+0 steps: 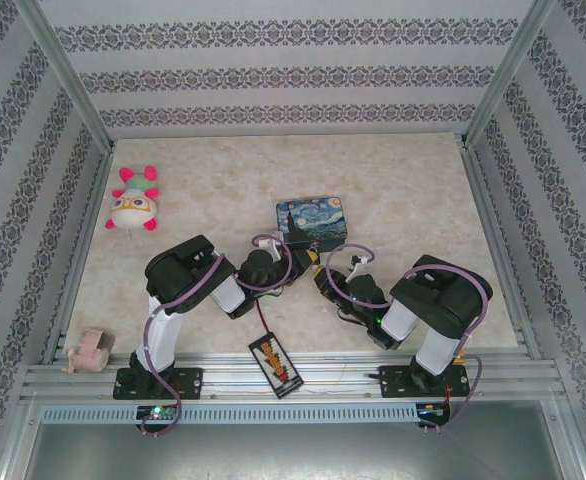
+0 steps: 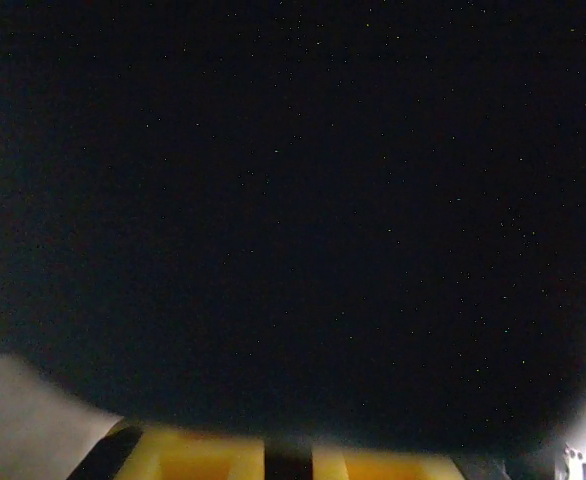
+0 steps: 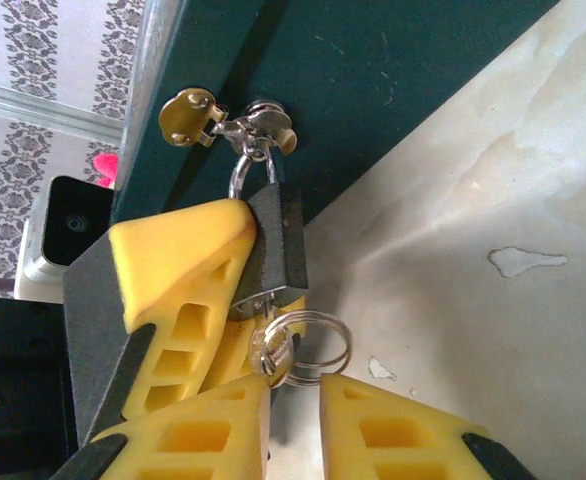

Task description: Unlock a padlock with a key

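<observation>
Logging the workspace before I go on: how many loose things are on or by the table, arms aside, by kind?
Plush toy: 1
Painted tin: 1
Padlock: 1
Key ring: 1
Black pack: 1
Pink object: 1
Total: 6

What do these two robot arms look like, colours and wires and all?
The left arm and right arm match: black joint housings, white tube-like segments and black bases, with purple-grey cables looping alongside. Their fingers are bright yellow foam-like wedges with rectangular slots, on black mounts.
</observation>
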You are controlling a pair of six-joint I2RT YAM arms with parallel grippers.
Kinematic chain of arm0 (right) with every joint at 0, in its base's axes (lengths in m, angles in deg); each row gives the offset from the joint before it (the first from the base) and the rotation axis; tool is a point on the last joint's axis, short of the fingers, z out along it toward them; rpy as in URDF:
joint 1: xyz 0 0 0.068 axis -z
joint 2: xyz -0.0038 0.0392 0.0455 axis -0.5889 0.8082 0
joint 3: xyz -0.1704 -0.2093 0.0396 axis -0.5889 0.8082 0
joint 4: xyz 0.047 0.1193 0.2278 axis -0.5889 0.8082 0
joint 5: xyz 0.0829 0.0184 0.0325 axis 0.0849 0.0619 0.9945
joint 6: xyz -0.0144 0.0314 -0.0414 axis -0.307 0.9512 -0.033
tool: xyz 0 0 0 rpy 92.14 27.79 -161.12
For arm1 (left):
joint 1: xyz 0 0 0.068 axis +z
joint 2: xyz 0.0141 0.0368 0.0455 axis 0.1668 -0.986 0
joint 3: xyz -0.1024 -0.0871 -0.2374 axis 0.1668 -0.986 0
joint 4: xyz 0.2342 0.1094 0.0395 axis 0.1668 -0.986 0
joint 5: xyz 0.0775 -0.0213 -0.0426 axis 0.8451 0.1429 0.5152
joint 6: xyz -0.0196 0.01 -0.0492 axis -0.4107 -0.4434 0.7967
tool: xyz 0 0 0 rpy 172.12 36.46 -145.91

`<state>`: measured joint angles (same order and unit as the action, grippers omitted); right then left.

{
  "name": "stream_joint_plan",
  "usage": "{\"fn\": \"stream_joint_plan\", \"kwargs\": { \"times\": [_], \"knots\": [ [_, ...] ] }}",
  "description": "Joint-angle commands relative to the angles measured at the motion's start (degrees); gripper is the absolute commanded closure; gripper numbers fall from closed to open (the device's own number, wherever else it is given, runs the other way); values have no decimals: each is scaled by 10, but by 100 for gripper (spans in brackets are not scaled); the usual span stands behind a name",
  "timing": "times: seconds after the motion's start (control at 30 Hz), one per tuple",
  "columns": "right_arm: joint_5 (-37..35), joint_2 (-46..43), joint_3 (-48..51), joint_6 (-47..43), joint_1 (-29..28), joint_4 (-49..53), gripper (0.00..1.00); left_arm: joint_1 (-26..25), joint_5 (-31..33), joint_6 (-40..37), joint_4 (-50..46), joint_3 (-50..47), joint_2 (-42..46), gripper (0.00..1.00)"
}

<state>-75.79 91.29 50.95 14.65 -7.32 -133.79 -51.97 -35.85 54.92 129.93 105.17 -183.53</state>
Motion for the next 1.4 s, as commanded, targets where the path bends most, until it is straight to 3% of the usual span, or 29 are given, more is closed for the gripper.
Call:
{"fn": "stream_joint_plan", "kwargs": {
  "times": [0.0, 0.23, 0.43, 0.53, 0.67, 0.73, 0.97, 1.03, 1.17, 1.37],
  "knots": [
    [-18, -4, -6, 1, 0, -24, 87, -5, -21, 3, 1, 0, 3, 89],
    [-7, -12, -12, -7, 18, -24, 100, -5, -30, -1, -3, 1, 6, 89],
    [8, -16, -25, -17, 35, -24, 100, -9, -38, -16, -12, 1, 14, 87],
    [12, -14, -33, -18, 38, -24, 100, -9, -34, -23, -14, 1, 21, 77],
    [6, -13, -29, -16, 36, -24, 100, -5, -31, -29, -13, 7, 27, 53],
    [5, -12, -27, -15, 37, -24, 100, -2, -33, -30, -10, 12, 27, 46],
    [2, -24, -20, -22, 35, -24, 100, 9, -21, -32, -13, 15, 24, 44],
    [-1, -32, -13, -24, 35, -24, 100, 12, -14, -35, -21, 10, 28, 39],
    [-13, -60, 9, -28, 35, -14, 100, 14, -7, -65, -71, 7, 50, 35],
    [-39, -132, 43, -42, 35, 49, 98, 14, 4, -146, -253, 29, 108, 40]
  ]
}}
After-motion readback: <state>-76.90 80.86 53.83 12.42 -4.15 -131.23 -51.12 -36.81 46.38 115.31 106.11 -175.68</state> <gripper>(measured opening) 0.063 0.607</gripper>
